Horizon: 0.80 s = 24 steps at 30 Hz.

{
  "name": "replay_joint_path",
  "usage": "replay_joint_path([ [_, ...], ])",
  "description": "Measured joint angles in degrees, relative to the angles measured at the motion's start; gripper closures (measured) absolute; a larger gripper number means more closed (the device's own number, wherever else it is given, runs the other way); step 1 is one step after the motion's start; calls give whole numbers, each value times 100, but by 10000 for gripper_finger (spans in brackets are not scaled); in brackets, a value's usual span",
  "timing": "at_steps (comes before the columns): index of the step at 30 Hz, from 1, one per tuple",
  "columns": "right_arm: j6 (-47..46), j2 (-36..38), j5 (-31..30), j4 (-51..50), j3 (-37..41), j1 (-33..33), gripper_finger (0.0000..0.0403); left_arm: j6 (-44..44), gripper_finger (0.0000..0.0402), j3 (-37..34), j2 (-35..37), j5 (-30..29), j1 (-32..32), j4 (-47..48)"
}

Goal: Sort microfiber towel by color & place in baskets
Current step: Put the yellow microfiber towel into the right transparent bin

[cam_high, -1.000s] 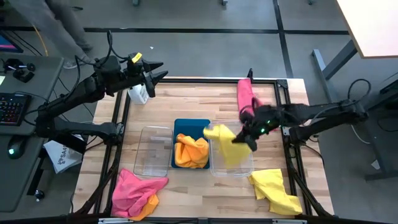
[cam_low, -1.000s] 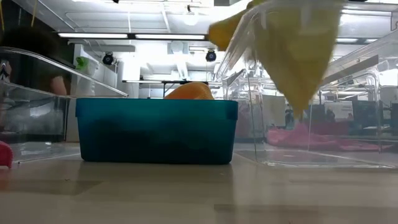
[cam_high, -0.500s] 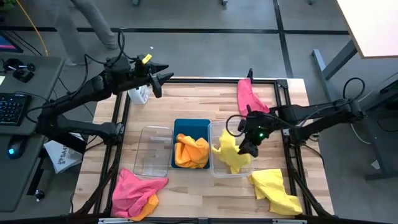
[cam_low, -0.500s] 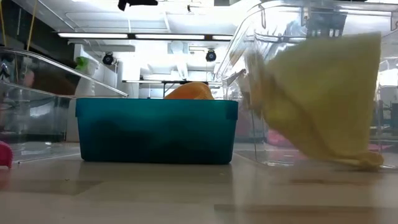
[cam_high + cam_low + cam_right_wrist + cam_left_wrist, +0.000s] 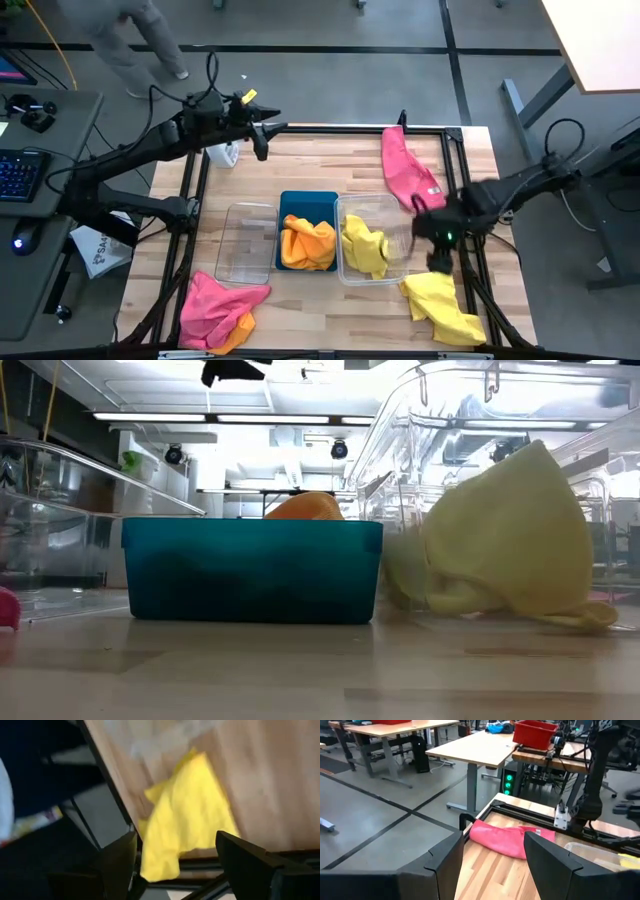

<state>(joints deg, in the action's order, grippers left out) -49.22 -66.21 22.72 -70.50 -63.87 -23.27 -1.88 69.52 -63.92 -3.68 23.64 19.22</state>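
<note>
Since a yellow towel now lies loose in the clear right basket beside orange ones in the blue basket, the right gripper, jaws spread and empty, hangs over the next yellow towel on the tabletop, while the left gripper waits, jaws apart, at the far edge.

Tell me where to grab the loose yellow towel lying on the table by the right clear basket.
Take the yellow towel at its raised, bunched end nearest the clear basket, coming straight down. It lies crumpled and flat on the wood, so a fold on top probably gives the most cloth to pinch. The right tool hangs open just above that end.
</note>
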Motion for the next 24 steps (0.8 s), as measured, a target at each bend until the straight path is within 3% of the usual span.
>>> replay_joint_path([
  [9, -666, -3, -409, 1385, 1737, -1634, 135, 52, 204, 0, 34, 0, 2, -2],
  [17, -780, -50, -652, 2897, 2935, -1782, 135, -49, 204, 0, 59, 0, 0, -2],
  [24, -769, -524, -1147, 3024, 3212, -1779, 149, -93, 204, 0, 59, -207, 0, -2],
])
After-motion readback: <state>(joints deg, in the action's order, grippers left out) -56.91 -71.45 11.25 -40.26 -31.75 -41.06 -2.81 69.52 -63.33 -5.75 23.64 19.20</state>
